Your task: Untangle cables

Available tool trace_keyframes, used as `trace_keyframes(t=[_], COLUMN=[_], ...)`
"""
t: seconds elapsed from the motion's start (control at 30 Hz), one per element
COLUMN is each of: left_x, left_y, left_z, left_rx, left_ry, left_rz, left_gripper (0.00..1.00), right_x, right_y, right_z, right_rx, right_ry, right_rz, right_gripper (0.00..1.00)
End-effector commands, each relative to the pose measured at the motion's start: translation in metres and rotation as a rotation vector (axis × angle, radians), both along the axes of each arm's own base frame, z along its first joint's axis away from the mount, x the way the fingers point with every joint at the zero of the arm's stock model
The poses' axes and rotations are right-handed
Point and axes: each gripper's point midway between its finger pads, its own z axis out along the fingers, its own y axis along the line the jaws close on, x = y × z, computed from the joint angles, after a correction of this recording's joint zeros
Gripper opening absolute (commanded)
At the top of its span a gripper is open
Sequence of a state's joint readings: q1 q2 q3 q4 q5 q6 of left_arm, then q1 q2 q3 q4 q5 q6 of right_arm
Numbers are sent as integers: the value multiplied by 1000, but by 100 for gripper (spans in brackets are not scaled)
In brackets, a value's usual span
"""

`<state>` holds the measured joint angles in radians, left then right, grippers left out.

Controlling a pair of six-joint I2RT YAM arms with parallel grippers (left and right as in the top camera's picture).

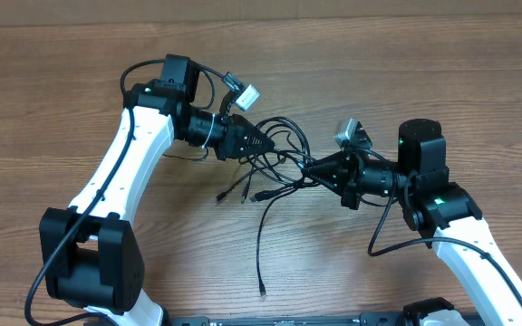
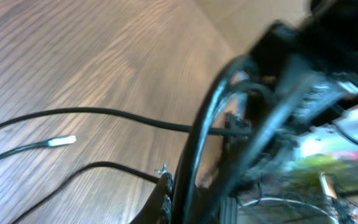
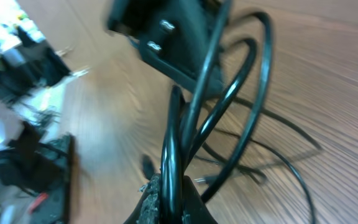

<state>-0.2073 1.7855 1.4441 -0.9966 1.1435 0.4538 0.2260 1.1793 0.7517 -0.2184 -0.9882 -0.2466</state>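
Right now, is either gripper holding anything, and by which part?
Both are shut on the cables. Left gripper pinches mid-length strands at the tangle's left side; right gripper pinches mid-length strands at its right side. Neither grips a plug end.

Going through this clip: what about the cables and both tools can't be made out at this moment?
- Overhead: cables cross between the left tool and right tool; strands too thin and overlapped to trace.
- Overhead: plug ends too small to identify.
- Left wrist: right half motion-blurred; strand count at the tool unclear.
- Right wrist: one strand leaves the top edge; left side blurred.
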Motion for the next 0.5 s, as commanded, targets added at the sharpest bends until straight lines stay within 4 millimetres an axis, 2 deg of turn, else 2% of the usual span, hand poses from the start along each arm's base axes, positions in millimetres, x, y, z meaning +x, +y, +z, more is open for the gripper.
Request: trace_keyframes(t=[0.0, 0.1, 0.2, 0.47], left_x=[15, 36, 47, 54], left_y=[9, 24, 35, 53], left_z=[-25, -44, -54, -68], left_rx=[153, 292, 372, 488], left_ry=[82, 155, 205, 217], left_rz=[115, 284, 403, 506], left_gripper=[4, 4, 4, 4], right_x=[-19, -24, -29, -41], right_y=[9, 8, 7, 4], right_z=[30, 39, 48, 80], right_rx=[101, 112, 118, 155], right_ry=[9, -13, -46, -157], right_rz=[101, 105, 107, 106], right_gripper=[4, 4, 4, 4])
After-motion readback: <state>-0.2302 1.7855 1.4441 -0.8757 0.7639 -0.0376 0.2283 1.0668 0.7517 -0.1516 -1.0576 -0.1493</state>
